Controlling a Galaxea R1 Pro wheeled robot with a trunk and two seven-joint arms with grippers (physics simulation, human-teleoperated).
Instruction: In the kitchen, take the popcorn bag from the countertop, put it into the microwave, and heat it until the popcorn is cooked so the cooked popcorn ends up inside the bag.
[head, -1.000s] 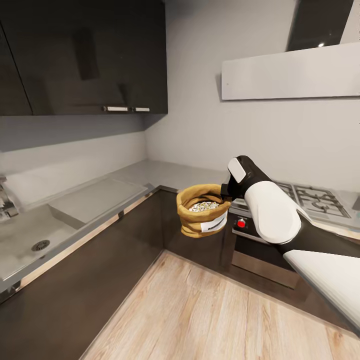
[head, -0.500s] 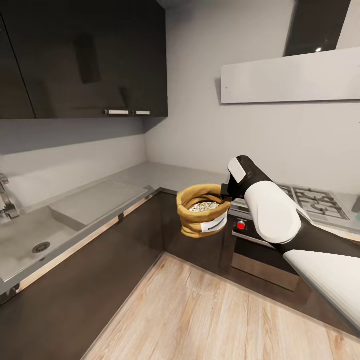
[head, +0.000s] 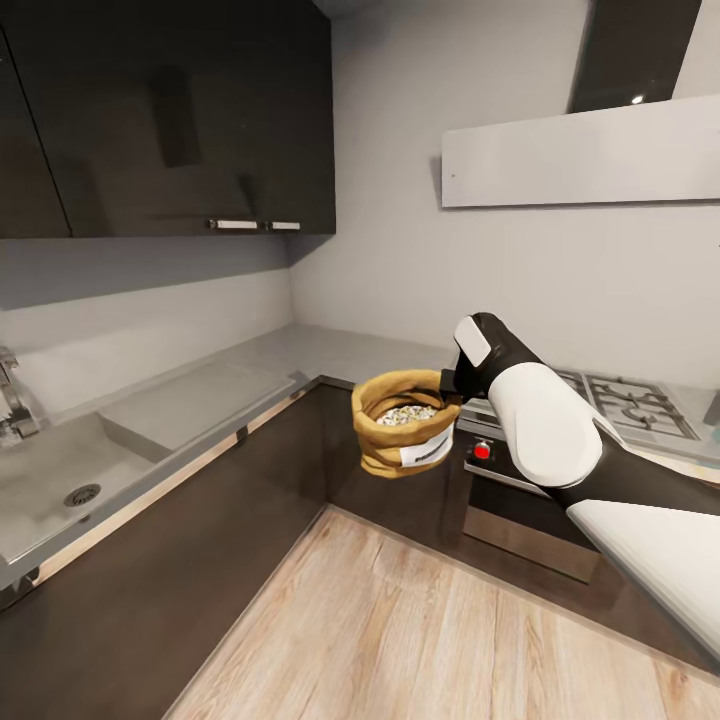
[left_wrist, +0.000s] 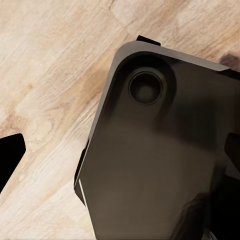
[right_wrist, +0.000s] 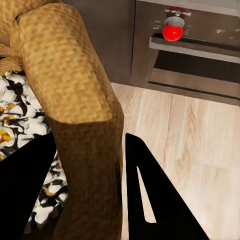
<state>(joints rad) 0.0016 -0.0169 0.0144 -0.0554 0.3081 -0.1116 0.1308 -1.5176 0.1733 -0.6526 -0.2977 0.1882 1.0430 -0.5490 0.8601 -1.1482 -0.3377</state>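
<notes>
- Right gripper (right_wrist: 87, 185): your two dark fingers straddle the thick rolled rim of the popcorn bag (head: 403, 422), one inside over the kernels, one outside the wall; they are clamped on that rim.
- Bag position: in the head view it hangs in the air at about 9 o'clock from your right wrist, touching the fingers, upright with its mouth up and white label facing you.
- Popcorn (head: 407, 412): whitish kernels with dark specks lie heaped inside the bag.
- Surroundings: the grey countertop (head: 330, 348) runs behind the bag at 11 o'clock; an oven with a red knob (head: 482, 451) sits just beyond it at 3 o'clock; wood floor (head: 420, 640) lies below.
- Left gripper (left_wrist: 10, 160): one dark fingertip shows over the floor; you cannot tell its state.
- Coming move: judged a carry; your right arm has the bag, so keep its long axis vertical.
</notes>
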